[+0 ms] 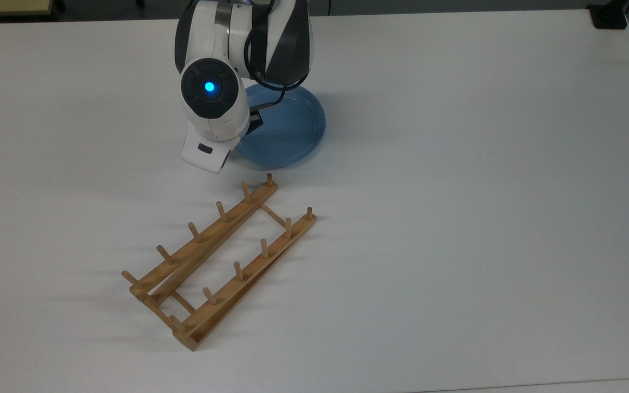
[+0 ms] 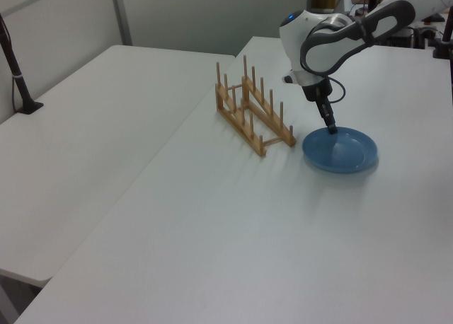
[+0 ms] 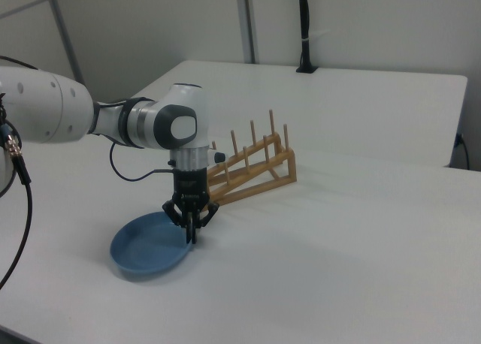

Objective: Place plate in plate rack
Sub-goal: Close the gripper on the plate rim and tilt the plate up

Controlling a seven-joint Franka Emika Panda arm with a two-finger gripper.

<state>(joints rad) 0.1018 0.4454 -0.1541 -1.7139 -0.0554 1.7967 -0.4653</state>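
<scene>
I have the gripper [image 3: 192, 233] pinched on the rim of the plate [image 1: 292, 131], at the edge facing the plate rack [image 1: 217, 263]. The plate lies flat near the table's [image 1: 484, 191] far edge in the top view; the rack runs diagonally just beyond its near rim. Glossy light-blue glaze against bare wooden pegs: I judge a slip likely when tilting it upright.

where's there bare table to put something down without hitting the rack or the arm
In the top view, the table is bare everywhere right of the plate and plate rack, and along the top view's left edge. It is crowded between the plate and the rack's near end, where the gripper grips the rim.
</scene>
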